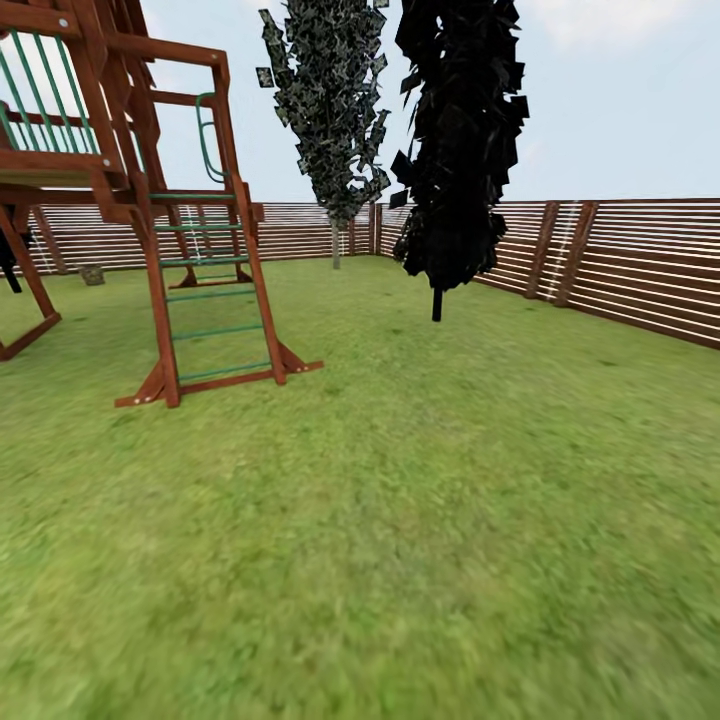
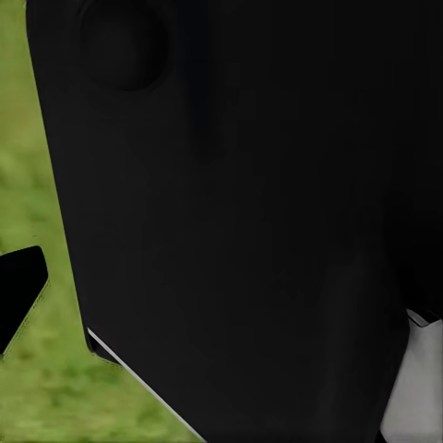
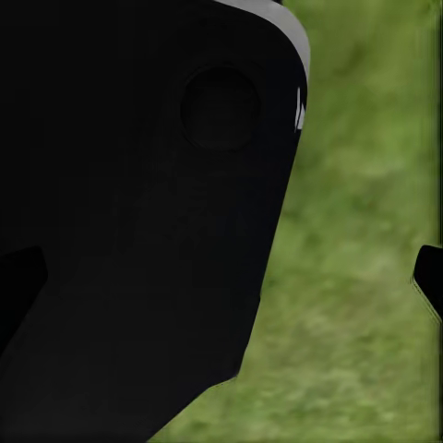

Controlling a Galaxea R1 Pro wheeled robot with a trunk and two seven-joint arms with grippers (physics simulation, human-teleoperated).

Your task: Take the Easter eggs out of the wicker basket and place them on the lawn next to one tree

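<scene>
Lawn (image 1: 420,520) spreads before one wooden playset (image 1: 150,200), two dark cone-shaped trees (image 1: 455,140); both arms' jaws: cannot tell.

Even, bright daylight under a pale hazy sky (image 1: 620,90) leaves the lawn (image 1: 420,520) almost shadowless, its grass smearing into blur toward the head view's lower edge, while both wrist views show soft, unfocused grass beside large unlit black shapes without glare.

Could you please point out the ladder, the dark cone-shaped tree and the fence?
ladder (image 1: 215,300): head view, a green rung.
dark cone-shaped tree (image 1: 458,140): head view, its black foliage.
fence (image 1: 650,270): head view, right-hand slats.
</scene>
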